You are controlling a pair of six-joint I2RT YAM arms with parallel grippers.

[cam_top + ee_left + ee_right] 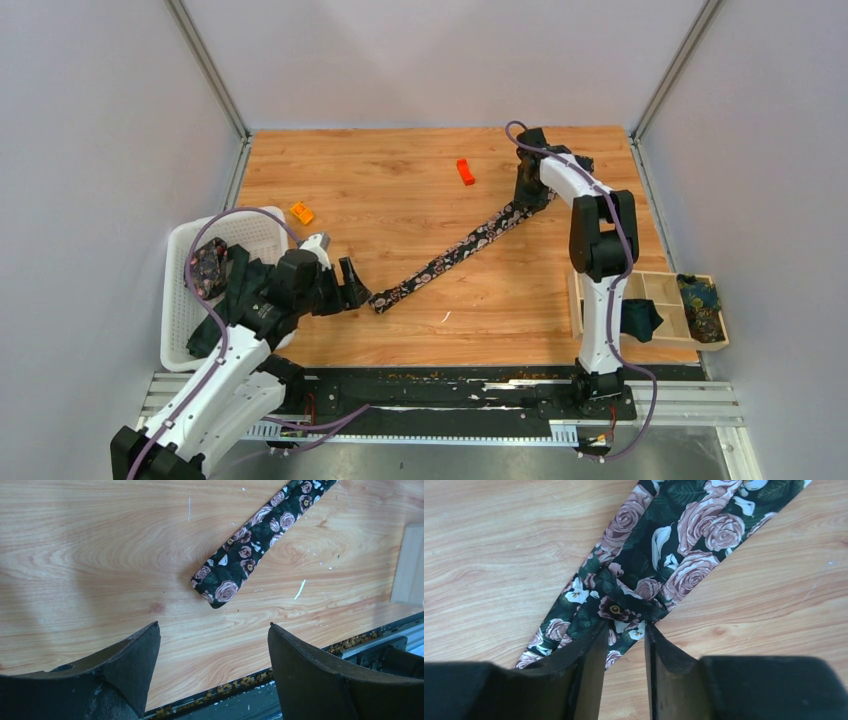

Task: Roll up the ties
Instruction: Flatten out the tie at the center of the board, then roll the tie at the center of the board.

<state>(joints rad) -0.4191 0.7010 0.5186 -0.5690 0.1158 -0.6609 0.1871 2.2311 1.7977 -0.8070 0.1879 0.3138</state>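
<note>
Noted floral tie [455, 250] flat on table [380, 170], rolling not begun. Left pincer [214, 626] spread wide near its tip; right pincer [626, 625] at bunched far end, clamping unclear.

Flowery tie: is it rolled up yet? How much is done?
Not yet. Done: a teal tie and a blue-yellow tie sit in the wooden tray, apparently bundled. In hand: the flowery tie lies stretched flat; the right claw is opening over its far end, and the left claw hangs open near its other tip, not touching. Left: roll it, then the basket ties in the white basket.
</note>
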